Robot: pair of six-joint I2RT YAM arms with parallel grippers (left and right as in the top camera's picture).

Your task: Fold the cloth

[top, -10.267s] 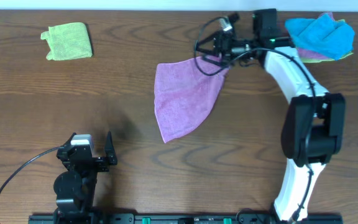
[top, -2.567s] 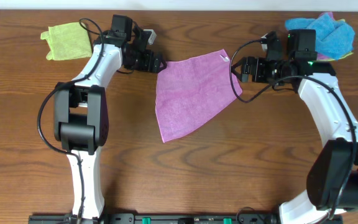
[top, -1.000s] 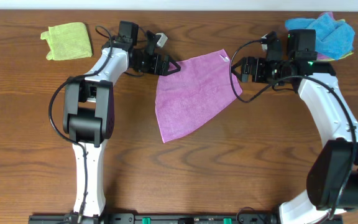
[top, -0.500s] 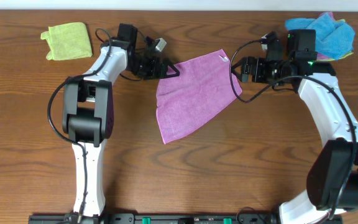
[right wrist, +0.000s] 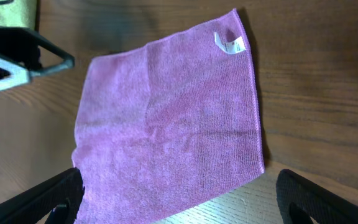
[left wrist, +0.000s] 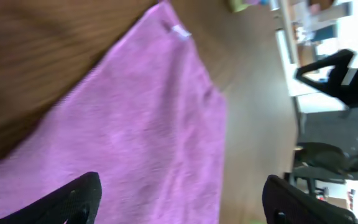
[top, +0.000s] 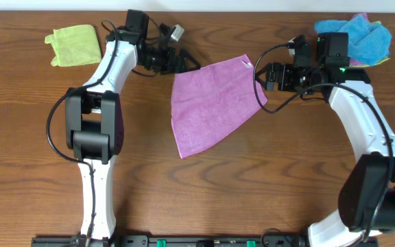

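On wood table (top: 252, 180), cloth (top: 208, 103) lies btwn L claw (top: 186, 64) & R claw (top: 260, 77), both spread.

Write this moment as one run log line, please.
cloth: spread out, unfolded | left claw: open, at its corner | right claw: open, beside its edge

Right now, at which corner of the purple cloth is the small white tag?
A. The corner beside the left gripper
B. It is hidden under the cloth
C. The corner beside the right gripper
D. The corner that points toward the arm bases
C: the white tag shows at the top corner of the cloth next to the right gripper; the corner by the left gripper bears no tag.
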